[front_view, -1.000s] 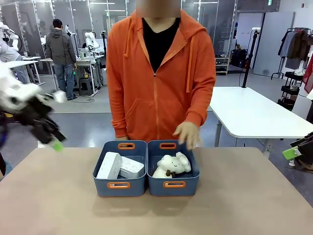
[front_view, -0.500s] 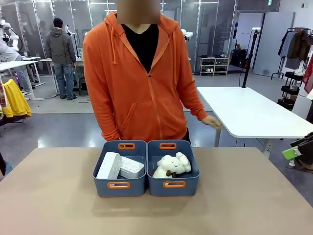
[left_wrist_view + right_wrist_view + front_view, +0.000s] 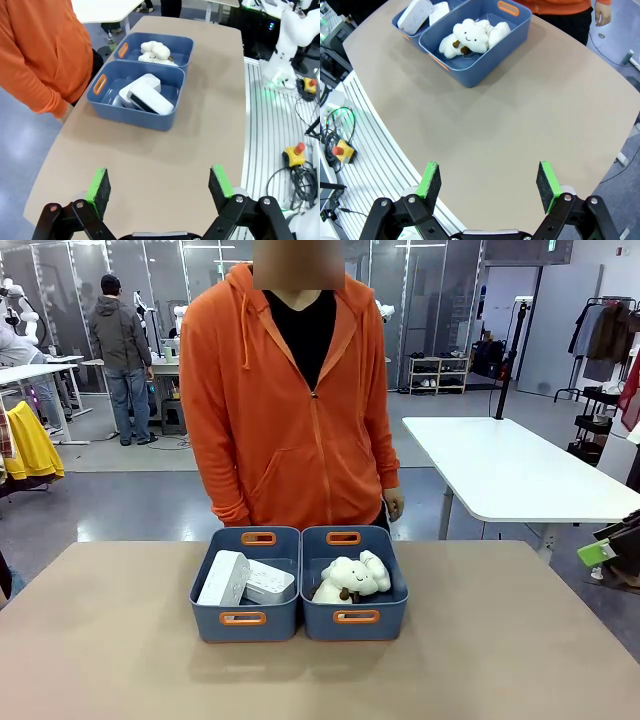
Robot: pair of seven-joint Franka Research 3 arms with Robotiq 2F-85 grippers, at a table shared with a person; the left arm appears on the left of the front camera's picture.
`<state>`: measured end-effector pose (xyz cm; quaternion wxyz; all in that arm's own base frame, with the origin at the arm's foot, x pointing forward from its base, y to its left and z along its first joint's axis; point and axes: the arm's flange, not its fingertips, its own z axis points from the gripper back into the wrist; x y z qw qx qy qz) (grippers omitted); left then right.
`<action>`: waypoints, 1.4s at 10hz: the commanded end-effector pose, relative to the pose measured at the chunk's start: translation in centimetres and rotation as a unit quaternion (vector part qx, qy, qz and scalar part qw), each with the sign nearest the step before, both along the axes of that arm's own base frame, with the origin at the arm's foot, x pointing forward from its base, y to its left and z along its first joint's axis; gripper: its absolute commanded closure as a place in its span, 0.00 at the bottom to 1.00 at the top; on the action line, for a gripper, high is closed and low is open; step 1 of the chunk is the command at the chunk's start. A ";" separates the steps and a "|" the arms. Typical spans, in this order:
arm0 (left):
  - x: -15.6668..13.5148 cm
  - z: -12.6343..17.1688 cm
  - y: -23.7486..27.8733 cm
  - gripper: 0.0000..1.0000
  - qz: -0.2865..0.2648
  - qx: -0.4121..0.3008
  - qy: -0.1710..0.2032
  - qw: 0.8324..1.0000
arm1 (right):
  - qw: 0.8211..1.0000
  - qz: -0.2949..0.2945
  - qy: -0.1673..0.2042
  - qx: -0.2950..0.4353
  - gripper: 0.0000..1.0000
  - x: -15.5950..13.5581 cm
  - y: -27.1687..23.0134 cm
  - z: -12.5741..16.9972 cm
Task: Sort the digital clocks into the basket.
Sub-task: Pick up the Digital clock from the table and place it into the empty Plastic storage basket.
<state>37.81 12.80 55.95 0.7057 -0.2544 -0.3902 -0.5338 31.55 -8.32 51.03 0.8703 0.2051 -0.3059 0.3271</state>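
Two white digital clocks [image 3: 243, 579] lie in the left basket [image 3: 245, 619], one leaning on the other; in the left wrist view the clocks [image 3: 145, 95] sit in the nearer basket [image 3: 131, 116]. The right wrist view catches a clock [image 3: 415, 14] at its top left. My left gripper [image 3: 159, 187] hangs open and empty over bare table, well short of the baskets. Just as open and empty, my right gripper [image 3: 489, 181] hovers out by the table's right edge.
A second blue-grey bin [image 3: 355, 620] beside the first holds cream cloud plush toys [image 3: 352, 577]. A person in an orange hoodie [image 3: 290, 410] stands at the far edge, arms down. Open tabletop [image 3: 120, 660] surrounds both bins. A white table [image 3: 510, 475] stands behind.
My left arm has pulled out of the front view. The person's hand drew back from over the right bin, swung outward, then dropped to the side.
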 end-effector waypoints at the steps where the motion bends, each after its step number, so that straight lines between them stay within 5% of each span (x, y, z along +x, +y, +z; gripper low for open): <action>1: 0.0 0.2 0.2 0.00 -0.009 0.010 0.001 1.000 | 1.000 0.005 -0.007 -0.003 0.04 0.1 -0.1 -0.3; 14: 0.0 0.2 0.2 0.00 -0.009 0.010 0.001 1.000 | 1.000 0.005 -0.007 -0.003 0.04 0.1 -0.1 -0.3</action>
